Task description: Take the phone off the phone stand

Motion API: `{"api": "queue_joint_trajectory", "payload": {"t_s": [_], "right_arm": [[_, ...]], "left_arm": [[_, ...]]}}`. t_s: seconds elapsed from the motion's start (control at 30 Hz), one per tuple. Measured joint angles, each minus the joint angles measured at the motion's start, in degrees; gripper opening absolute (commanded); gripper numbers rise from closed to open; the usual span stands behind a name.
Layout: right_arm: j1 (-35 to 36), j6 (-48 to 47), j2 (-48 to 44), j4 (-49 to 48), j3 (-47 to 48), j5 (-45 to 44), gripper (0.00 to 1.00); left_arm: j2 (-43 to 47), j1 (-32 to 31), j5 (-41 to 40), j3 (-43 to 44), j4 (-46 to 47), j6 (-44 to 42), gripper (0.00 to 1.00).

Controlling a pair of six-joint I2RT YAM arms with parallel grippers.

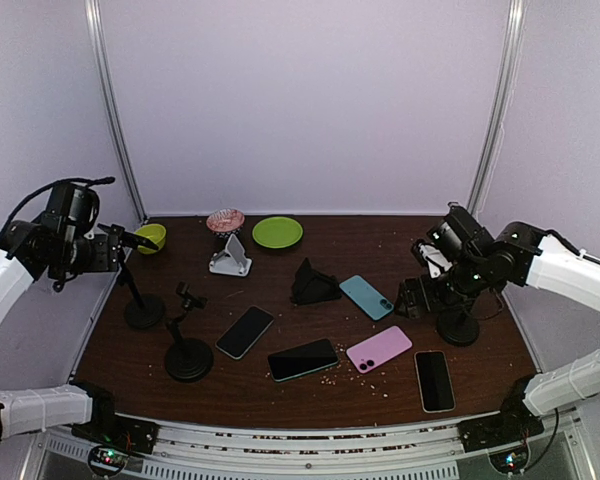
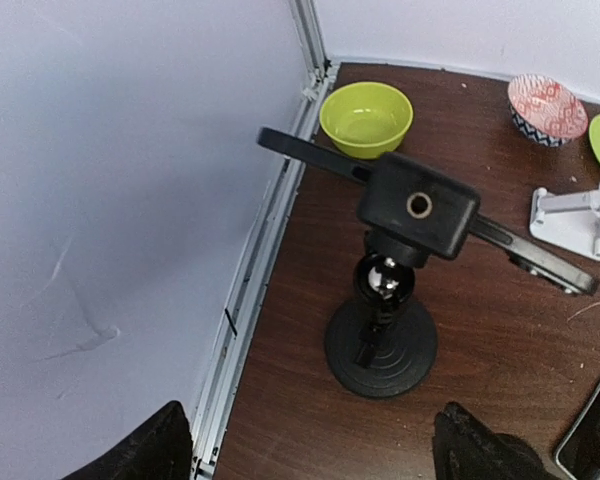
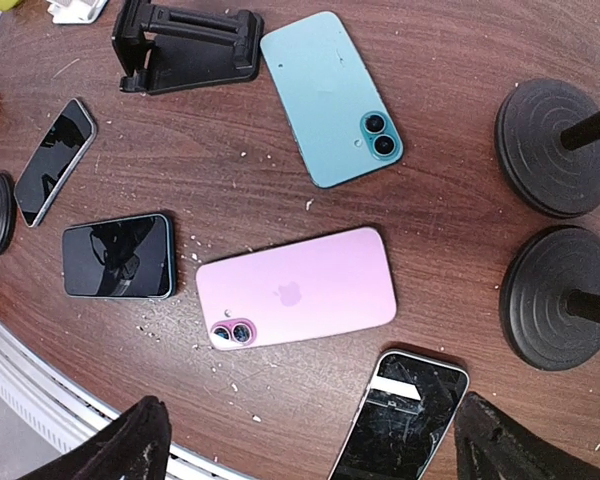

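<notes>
A black phone stand (image 2: 380, 345) stands on its round base near the table's left edge, and its clamp (image 2: 417, 205) grips a dark phone (image 2: 310, 150) that lies flat across the top. The top view shows the same stand (image 1: 144, 310) at the left. My left gripper (image 2: 310, 462) hovers above and to the near side of the stand, open, its fingertips (image 2: 145, 445) wide apart and touching nothing. My right gripper (image 3: 325, 455) hangs open over the loose phones at the right, above a pink phone (image 3: 300, 290) and apart from it.
A lime bowl (image 2: 365, 115), a patterned bowl (image 2: 547, 105) and a white stand (image 2: 578, 220) sit behind the held phone. Several loose phones lie mid-table, among them a turquoise one (image 3: 330, 95). An empty stand (image 1: 188, 360) and two round bases (image 3: 555, 150) stand nearby.
</notes>
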State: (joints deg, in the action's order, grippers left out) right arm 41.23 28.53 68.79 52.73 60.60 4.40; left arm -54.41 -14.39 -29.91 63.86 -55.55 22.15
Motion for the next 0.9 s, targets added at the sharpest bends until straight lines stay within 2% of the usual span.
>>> {"api": "queue_joint_trajectory", "payload": {"t_s": [0.27, 0.5, 0.9], "right_arm": [[0.2, -1.6, 1.0, -0.4, 0.2, 0.8, 0.99], [0.2, -2.9, 1.0, -0.7, 0.2, 1.4, 0.99], [0.2, -4.0, 1.9, -1.1, 0.9, 2.9, 0.99]], "left_arm": [[-2.8, 8.8, 12.0, -6.6, 10.4, -8.7, 0.81], [-5.4, 13.8, 20.3, -7.5, 18.1, -15.5, 0.75], [-9.0, 18.6, 31.2, -10.4, 27.1, -23.6, 0.70]]}}
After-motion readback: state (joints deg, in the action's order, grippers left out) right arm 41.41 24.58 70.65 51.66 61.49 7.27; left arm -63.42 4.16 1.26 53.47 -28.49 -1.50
